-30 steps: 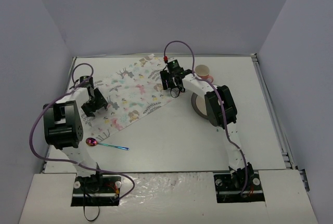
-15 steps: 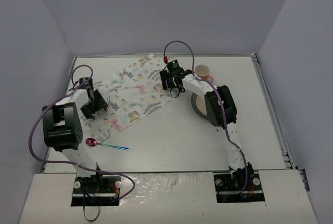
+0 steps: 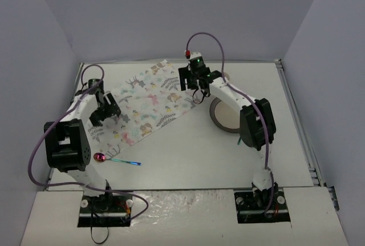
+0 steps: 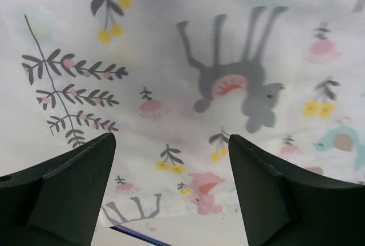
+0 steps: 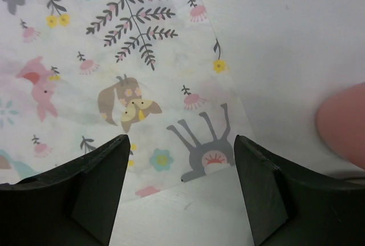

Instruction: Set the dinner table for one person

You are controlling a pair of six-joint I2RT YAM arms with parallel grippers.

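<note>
The large matte white dinner table [image 3: 188,149] lies under my arms. On its far left part lies a white cloth placemat printed with pastel animals [image 3: 145,100]. My left gripper [image 4: 171,138] and right gripper [image 5: 181,140] hover over the placemat's opposite ends, jaws wide apart and empty.

A lab rig: grey walls [image 3: 171,12] box the dinner table [image 3: 188,154].

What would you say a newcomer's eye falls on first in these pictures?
The placemat printed with pastel animals, lying askew on the far left of the white dinner table, with both pairs of jaws open above its ends. Then the pink-bowled spoon at the near left.
</note>
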